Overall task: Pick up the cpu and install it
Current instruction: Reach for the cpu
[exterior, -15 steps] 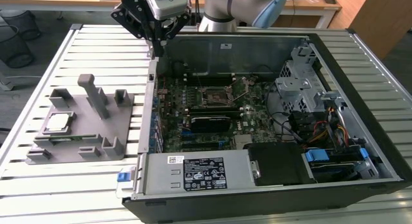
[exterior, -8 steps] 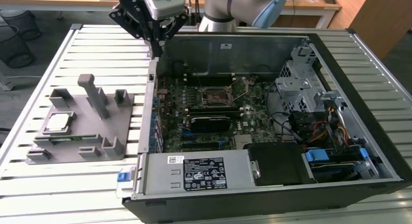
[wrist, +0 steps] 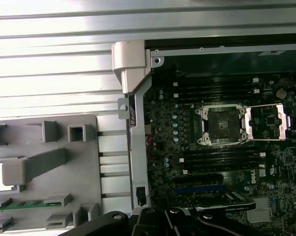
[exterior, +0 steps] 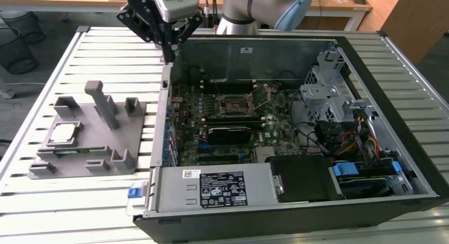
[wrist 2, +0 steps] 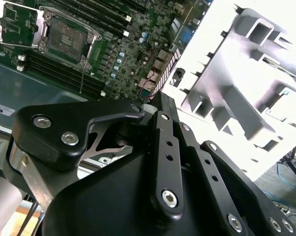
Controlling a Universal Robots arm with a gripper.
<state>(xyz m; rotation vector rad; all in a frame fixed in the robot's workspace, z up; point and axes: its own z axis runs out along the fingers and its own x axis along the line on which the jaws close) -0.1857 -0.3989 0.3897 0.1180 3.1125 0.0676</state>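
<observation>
The black two-fingered pincer (exterior: pixel 168 56) hangs over the side wall of the open black computer case (exterior: pixel 365 70), its fingers drawn together with nothing between them. The cpu (exterior: pixel 64 132), a small flat square chip with a shiny silver-grey metal top, lies well apart from the pincer, off toward the exterior view's left, seated in a pocket of the grey plastic fixture tray (exterior: pixel 133 133). On the pincer's other side, inside the case, the black square socket with its metal frame (exterior: pixel 234 103) sits on the green motherboard (exterior: pixel 281 123), frame swung open in the first wrist view (wrist: pixel 224 124).

I judge the work to be at the approach to the pick: nothing is grasped, and the chip is untouched. A grasp calls for parted fingers, squared over the chip's edges.
</observation>
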